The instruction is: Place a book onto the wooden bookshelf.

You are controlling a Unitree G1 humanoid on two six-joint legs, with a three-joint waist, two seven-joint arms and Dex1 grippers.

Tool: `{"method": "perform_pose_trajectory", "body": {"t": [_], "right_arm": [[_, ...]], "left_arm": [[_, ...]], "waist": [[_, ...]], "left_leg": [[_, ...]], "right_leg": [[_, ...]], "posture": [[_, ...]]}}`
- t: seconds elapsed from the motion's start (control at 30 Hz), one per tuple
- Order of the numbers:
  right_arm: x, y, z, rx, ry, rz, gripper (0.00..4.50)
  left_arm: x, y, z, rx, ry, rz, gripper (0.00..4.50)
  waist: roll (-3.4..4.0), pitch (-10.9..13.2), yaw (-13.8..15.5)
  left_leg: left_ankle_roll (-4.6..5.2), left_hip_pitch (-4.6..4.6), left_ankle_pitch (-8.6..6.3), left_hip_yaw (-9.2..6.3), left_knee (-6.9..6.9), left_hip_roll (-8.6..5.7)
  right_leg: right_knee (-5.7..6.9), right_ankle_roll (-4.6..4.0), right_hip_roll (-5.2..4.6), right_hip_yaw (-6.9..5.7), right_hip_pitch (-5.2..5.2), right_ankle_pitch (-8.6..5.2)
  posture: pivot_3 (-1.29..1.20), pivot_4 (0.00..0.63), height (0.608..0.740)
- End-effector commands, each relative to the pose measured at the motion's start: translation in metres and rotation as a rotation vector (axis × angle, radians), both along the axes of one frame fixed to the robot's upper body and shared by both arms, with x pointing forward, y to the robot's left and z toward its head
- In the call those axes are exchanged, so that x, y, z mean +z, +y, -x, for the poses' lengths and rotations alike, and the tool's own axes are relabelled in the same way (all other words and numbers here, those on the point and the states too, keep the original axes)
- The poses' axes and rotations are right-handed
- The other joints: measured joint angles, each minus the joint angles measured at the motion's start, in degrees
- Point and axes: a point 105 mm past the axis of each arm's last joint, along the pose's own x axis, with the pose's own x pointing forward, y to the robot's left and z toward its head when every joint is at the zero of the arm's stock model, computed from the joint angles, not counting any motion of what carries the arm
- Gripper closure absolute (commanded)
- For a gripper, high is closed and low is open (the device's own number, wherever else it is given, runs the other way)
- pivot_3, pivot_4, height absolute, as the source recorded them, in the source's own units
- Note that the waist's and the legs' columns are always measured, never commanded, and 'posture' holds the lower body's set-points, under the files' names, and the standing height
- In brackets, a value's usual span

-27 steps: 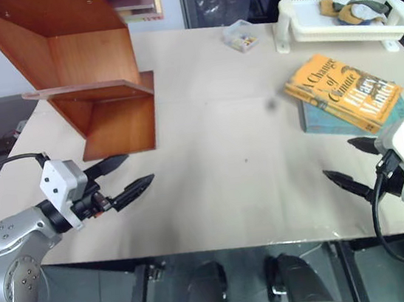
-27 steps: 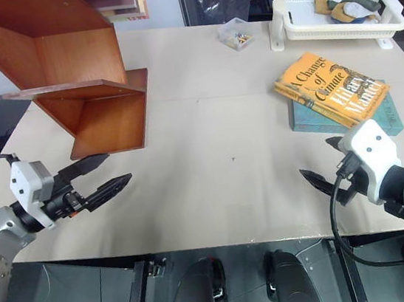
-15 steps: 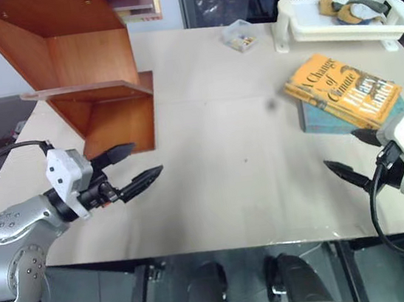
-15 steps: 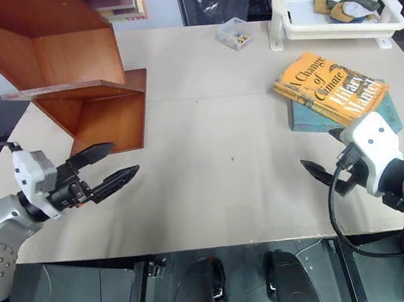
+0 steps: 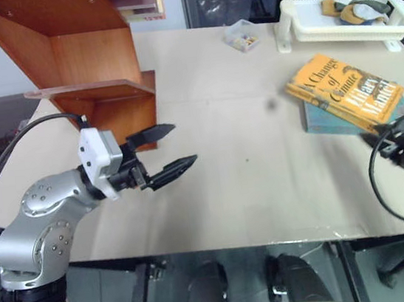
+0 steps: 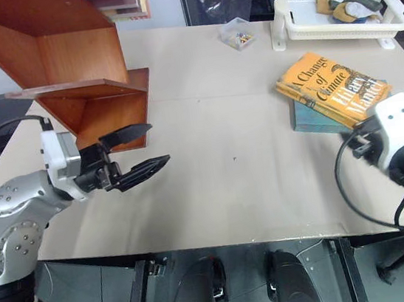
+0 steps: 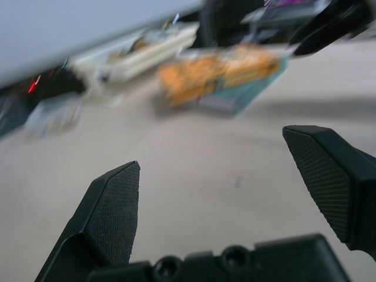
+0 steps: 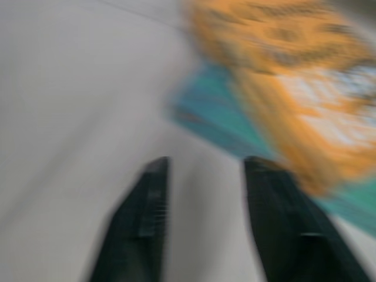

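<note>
Just ahead of the right fingers [image 8: 202, 226], standing slightly parted and empty, the book [image 8: 294, 88] is lying; the left fingers [image 5: 164, 154] are gaping wide, holding nothing.

Count at this moment:
Books [image 5: 344, 90]: 2, stacked near the right edge of the tabletop [image 5: 252, 189] — 1 orange-yellow on top, 1 teal-green [image 5: 322, 122] beneath.
Wooden bookshelf [image 5: 87, 69]: 1, at the far left corner.
White basket [image 5: 340, 15]: 1, at the far right corner; contents not countable.
Small clear box [image 5: 240, 36]: 1, at the far edge, just left of the basket.
Grippers: 2 — left gripper [image 5: 168, 149], right gripper [image 8: 202, 176] — 2 black fingers each.
</note>
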Motion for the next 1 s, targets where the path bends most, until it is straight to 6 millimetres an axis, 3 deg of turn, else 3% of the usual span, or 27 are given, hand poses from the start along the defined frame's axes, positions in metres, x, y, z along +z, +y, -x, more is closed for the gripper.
{"method": "perform_pose_trajectory", "body": {"t": [0.03,0.27,0.43,0.77,1.0], "right_arm": [[0.001,-0.028,-0.014,-0.157,-0.018,0.034,4.31],[0.004,-0.070,-0.048,-0.292,-0.017,0.082,4.31],[-0.001,-0.096,-0.059,-0.390,0.021,0.148,4.31],[-0.009,-0.116,-0.090,-0.479,0.084,0.059,4.31],[-0.019,-0.132,-0.098,-0.516,0.135,0.073,4.31]], "left_arm": [[0.009,-0.015,0.006,-0.077,-0.027,0.014,0.00],[0.014,-0.034,0.003,-0.127,-0.042,0.049,0.00],[0.014,-0.038,0.004,-0.127,-0.043,0.059,0.00],[0.013,-0.038,0.011,-0.106,-0.038,0.073,0.00],[0.013,-0.037,0.012,-0.094,-0.035,0.073,0.00]], "waist": [[0.01,0.0,-0.2],[0.03,0.0,-0.1],[0.03,0.0,0.0],[0.09,0.0,-0.4],[0.10,0.1,-0.4]], "left_leg": [[0.00,0.02,0.00,0.04,-0.01,0.01],[0.01,0.06,0.01,0.07,0.00,0.01],[0.01,-0.03,0.02,0.09,-0.01,-0.01],[0.00,0.05,0.03,0.15,0.00,-0.01],[-0.11,0.00,0.09,0.35,0.00,-0.02]], "right_leg": [[0.02,0.13,0.03,0.04,-0.01,0.07],[0.11,0.19,0.06,0.08,-0.03,0.11],[0.08,0.17,0.05,0.07,-0.07,0.12],[0.15,0.19,0.05,0.14,-0.07,0.13],[0.12,0.15,0.04,0.12,-0.08,0.16]], "posture": [[0.00,0.150,0.740],[0.00,0.150,0.740],[0.00,0.150,0.740],[0.00,0.150,0.740],[0.00,0.150,0.740]]}}
